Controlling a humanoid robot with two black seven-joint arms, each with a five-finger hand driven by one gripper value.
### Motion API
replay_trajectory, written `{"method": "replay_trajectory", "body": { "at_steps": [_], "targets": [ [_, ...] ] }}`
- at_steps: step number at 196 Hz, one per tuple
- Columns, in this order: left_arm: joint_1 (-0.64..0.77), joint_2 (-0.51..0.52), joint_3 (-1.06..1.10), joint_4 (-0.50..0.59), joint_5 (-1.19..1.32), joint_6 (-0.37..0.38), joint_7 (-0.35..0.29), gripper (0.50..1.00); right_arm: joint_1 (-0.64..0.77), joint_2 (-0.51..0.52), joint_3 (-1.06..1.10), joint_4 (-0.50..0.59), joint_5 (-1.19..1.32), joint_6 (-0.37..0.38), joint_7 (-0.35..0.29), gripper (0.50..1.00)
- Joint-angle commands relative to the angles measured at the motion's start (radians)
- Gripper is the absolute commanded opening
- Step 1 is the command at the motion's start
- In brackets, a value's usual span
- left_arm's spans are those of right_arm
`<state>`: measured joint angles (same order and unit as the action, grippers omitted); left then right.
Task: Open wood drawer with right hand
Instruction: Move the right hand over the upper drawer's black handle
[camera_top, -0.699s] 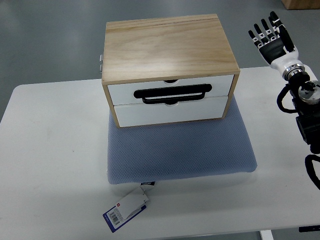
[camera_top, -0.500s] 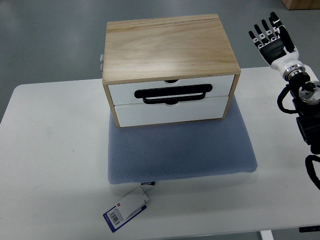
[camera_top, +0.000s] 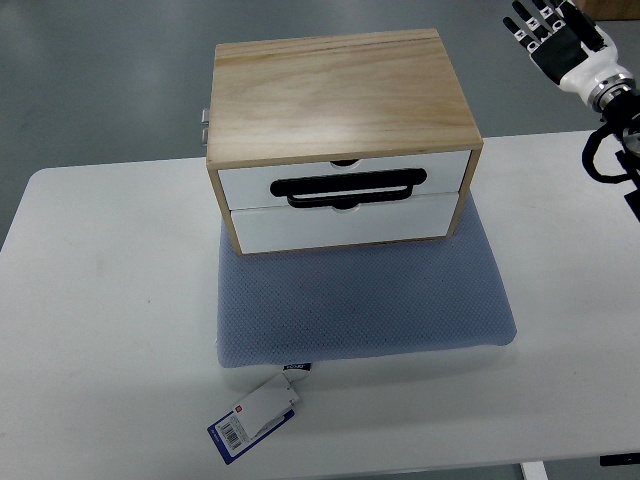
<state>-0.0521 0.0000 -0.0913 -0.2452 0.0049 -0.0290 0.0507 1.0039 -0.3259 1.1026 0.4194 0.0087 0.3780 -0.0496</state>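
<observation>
Nearest the camera, a tagged label (camera_top: 255, 421) is seen on the white table (camera_top: 90, 330), then a blue mat (camera_top: 360, 305) bearing the wood drawer (camera_top: 340, 190), both fronts shut. At the far right corner, the right hand (camera_top: 560, 40) is held spread and empty, well apart. Approach is judged pending; the black handle (camera_top: 350, 187) must be reached.

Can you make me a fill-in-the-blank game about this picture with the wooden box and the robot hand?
1. The wood drawer box sits on a blue ____ on the white table.
2. The handle on the drawer front is coloured ____.
3. The right hand is in the top ____ corner of the picture, not touching the box.
4. A paper ____ lies on the table by the near edge of the blue thing.

Missing words: cushion, black, right, tag
</observation>
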Motion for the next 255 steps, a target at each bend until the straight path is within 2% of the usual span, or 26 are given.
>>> {"method": "replay_trajectory", "body": {
  "at_steps": [1, 23, 33, 34, 53, 72, 82, 83, 85, 98, 108, 109, 111, 149, 194, 255],
  "targets": [
    [0.000, 0.000, -0.001, -0.011, 0.000, 0.000, 0.000, 1.000, 0.094, -0.068, -0.164, 0.009, 0.000, 0.002, -0.001, 0.946],
    [0.000, 0.000, -0.001, -0.022, 0.000, 0.000, 0.000, 1.000, 0.214, -0.140, -0.381, 0.062, -0.026, 0.010, -0.006, 0.944],
    [0.000, 0.000, -0.001, -0.022, 0.000, 0.000, 0.000, 1.000, 0.214, -0.140, -0.382, 0.062, -0.026, 0.010, -0.006, 0.944],
    [0.000, 0.000, 0.001, -0.031, 0.000, 0.000, 0.000, 1.000, 0.276, -0.186, -0.491, 0.108, -0.053, 0.028, -0.010, 0.946],
    [-0.002, 0.000, 0.001, -0.034, 0.001, 0.000, 0.000, 1.000, 0.397, -0.234, -0.679, 0.210, -0.136, 0.055, -0.036, 0.944],
    [-0.002, 0.000, 0.001, -0.043, -0.002, 0.000, 0.000, 1.000, 0.547, -0.266, -0.878, 0.331, -0.208, 0.061, -0.151, 0.944],
    [-0.002, 0.000, 0.001, -0.043, -0.002, 0.000, 0.000, 1.000, 0.547, -0.266, -0.879, 0.331, -0.208, 0.061, -0.151, 0.944],
    [-0.003, 0.000, 0.001, -0.043, -0.002, -0.002, 0.000, 1.000, 0.629, -0.271, -0.959, 0.384, -0.207, 0.073, -0.223, 0.944],
    [-0.003, 0.000, 0.001, -0.043, -0.002, 0.000, 0.000, 1.000, 0.650, -0.271, -0.977, 0.395, -0.207, 0.078, -0.239, 0.944],
    [-0.003, 0.000, 0.001, -0.045, 0.000, -0.002, 0.000, 1.000, 0.746, -0.266, -1.069, 0.453, -0.207, 0.111, -0.315, 0.944],
    [-0.003, 0.000, 0.001, -0.045, 0.000, -0.002, 0.000, 1.000, 0.746, -0.266, -1.069, 0.453, -0.207, 0.111, -0.315, 0.944],
    [-0.003, 0.000, 0.001, -0.046, 0.000, -0.002, 0.000, 1.000, 0.822, -0.256, -1.140, 0.499, -0.205, 0.140, -0.369, 0.944],
    [-0.003, 0.000, 0.001, -0.046, 0.000, -0.002, 0.000, 1.000, 0.838, -0.252, -1.155, 0.510, -0.205, 0.144, -0.378, 0.944],
    [-0.003, 0.000, -0.001, -0.045, -0.005, -0.002, 0.000, 1.000, 0.986, -0.171, -1.334, 0.716, -0.202, 0.142, -0.469, 0.944],
    [-0.002, 0.000, -0.002, -0.040, -0.006, 0.000, 0.000, 1.000, 0.998, -0.116, -1.362, 0.840, -0.154, 0.118, -0.492, 0.944],
    [-0.002, 0.000, -0.002, -0.042, -0.006, 0.000, 0.000, 1.000, 0.972, -0.048, -1.360, 0.858, -0.144, 0.114, -0.492, 0.944]
  ]
}}
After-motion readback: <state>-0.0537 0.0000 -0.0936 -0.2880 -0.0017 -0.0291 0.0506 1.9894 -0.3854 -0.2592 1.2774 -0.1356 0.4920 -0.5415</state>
